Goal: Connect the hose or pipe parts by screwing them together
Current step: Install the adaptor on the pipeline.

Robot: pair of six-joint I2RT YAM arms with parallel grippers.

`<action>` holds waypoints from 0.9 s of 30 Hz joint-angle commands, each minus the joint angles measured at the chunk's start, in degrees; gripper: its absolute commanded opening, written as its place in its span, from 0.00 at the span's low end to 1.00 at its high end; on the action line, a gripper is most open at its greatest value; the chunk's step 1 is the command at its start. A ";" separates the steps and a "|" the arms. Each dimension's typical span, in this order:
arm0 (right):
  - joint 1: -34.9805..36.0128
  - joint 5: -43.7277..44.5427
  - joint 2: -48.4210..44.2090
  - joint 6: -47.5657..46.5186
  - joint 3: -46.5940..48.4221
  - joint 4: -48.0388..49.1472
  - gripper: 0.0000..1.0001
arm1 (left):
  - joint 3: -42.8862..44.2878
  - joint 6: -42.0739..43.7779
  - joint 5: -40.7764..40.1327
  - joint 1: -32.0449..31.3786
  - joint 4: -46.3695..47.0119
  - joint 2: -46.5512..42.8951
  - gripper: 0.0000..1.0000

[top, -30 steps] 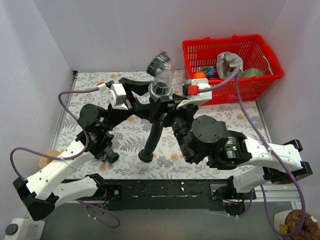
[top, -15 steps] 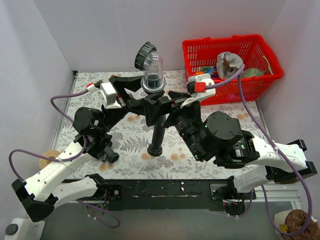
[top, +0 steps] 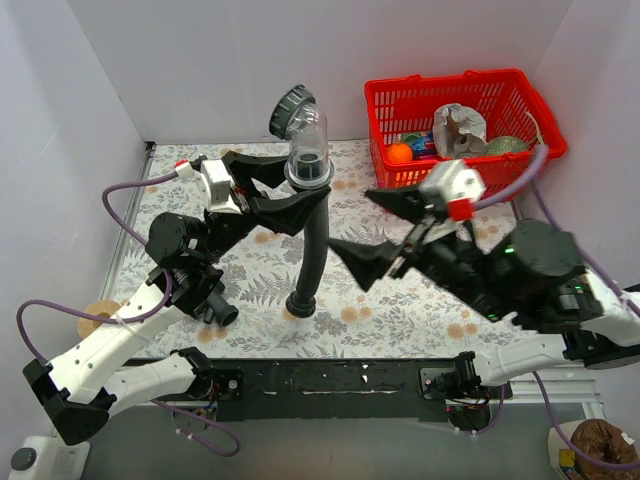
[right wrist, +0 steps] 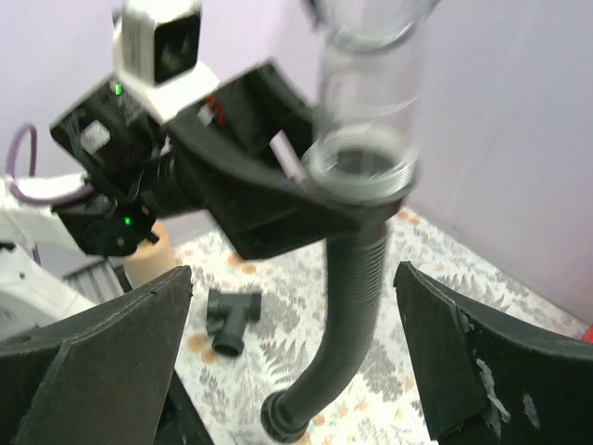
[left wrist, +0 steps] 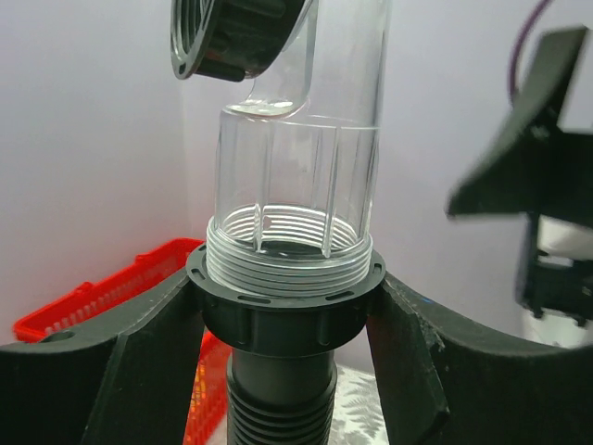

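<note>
Right gripper (top: pixel 350 220) has released the clear elbow (top: pixel 308 135) and hangs wide open, empty; left gripper (top: pixel 305 178) clamps the hose (top: pixel 314 245) collar. Threads remain exposed, so you should regrip.

Plain pale lilac walls (top: pixel 180 60) enclose a table (top: pixel 260 280) covered in fern-patterned cloth, evenly lit; a red basket (top: pixel 450 77) stands back right.

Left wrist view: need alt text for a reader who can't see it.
The left gripper clamps the black collar atop a ribbed hose. A clear elbow pipe stands in the collar, some threads exposed above it, a dark nut on its upper end. A red basket sits behind.
</note>
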 commanded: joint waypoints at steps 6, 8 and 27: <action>0.21 -1.24 -1.61 -11.11 7.92 2.09 0.98 | 2.93 -9.64 23.90 0.32 -0.15 -1.48 0.00; 0.12 -1.78 0.24 -12.25 10.63 0.51 0.98 | 3.10 -11.39 26.65 0.32 0.64 -0.86 0.00; 0.21 -13.28 -2.57 -10.14 6.17 1.38 0.98 | 8.37 -22.29 39.05 0.58 0.91 1.51 0.00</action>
